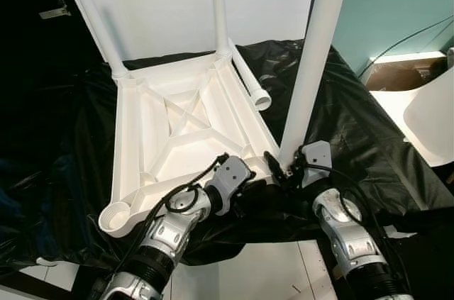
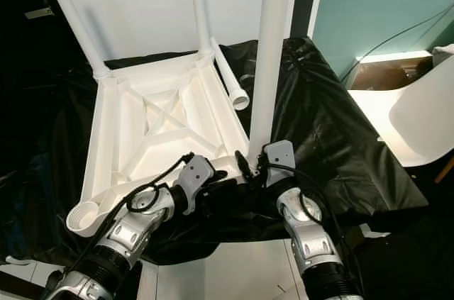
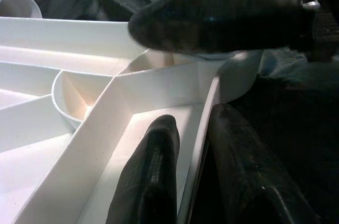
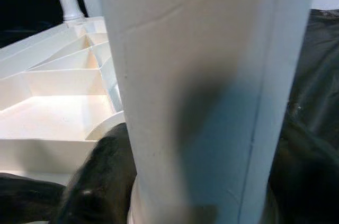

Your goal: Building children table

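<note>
Over on the left, the upturned white tabletop (image 1: 177,137) lay ribbed side up on a black sheet (image 1: 355,137), with two legs (image 1: 92,13) already standing in its far corners and the near-left corner socket (image 1: 117,216) empty. The left end effector (image 1: 245,190) sat at the tabletop's near edge, toward the near-right corner; in the left wrist view its fingers (image 3: 151,181) straddled the thin white rim, one inside the rib bay and one outside, so it was pinching that edge, bracing the piece by the look of it. Moving right, a loose leg (image 1: 250,84) lay on the sheet along the tabletop's right edge, its open end facing the robot. Then the main event: a third leg (image 1: 312,66) stood nearly upright, long axis running straight up from the near-right corner socket, its foot right at the right end effector (image 1: 278,165). That end effector was clamped around the leg's base, black fingers (image 4: 95,181) wrapping both sides in the right wrist view. The socket lay directly below the grip, so the next move looked like a push or twist straight down the leg's axis, with the right arm doing the work. Further right, past the sheet's edge, a white chair (image 2: 418,119) stood before a teal wall (image 2: 376,9), and pale floor (image 1: 269,271) showed under the robot.
</note>
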Available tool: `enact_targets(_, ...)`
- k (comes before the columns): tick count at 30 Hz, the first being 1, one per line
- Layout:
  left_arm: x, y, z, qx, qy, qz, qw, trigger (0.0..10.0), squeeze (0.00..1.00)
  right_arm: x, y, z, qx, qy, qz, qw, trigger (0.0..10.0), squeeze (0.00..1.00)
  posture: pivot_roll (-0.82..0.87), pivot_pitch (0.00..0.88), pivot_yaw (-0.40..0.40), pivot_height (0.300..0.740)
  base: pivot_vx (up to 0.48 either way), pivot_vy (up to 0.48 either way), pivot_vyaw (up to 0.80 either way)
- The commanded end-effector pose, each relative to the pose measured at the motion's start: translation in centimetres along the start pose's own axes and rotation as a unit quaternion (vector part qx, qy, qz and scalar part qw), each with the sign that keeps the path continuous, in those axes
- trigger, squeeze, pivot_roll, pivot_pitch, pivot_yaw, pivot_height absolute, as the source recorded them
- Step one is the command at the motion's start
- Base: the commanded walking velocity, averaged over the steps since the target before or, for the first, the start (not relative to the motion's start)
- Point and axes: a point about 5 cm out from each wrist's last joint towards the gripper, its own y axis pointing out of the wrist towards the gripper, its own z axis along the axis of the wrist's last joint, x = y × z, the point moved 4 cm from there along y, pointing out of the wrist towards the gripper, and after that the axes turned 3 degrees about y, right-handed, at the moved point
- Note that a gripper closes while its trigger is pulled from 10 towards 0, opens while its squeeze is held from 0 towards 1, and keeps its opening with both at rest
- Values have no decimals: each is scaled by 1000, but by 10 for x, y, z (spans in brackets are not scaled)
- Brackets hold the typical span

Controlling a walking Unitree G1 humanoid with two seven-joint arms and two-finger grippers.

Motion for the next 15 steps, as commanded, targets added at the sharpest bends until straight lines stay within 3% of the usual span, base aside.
enact_targets(1,17,-1,-28,-55,-21,-40,998,10000,0,-8,5,8,6,-10,56,998,10000,1000,-101,0,56,740,0,0,0)
enact_targets(4,17,-1,-29,-55,-21,-38,998,10000,0,-8,6,12,11,-40,77,996,10000,1000,-101,0,55,740,0,0,0)
enact_targets(5,16,-1,-29,-56,-21,-38,998,10000,0,-6,7,14,12,-53,88,995,10000,0,-100,0,54,740,0,0,0)
enact_targets(11,17,-2,-30,-56,-23,-36,997,10000,0,2,10,28,13,-101,159,982,10000,0,-101,0,52,740,0,0,0)
enact_targets(15,17,-1,-30,-55,-23,-36,998,10000,0,6,8,26,-14,-115,201,973,10000,0,-105,0,52,740,0,0,0)
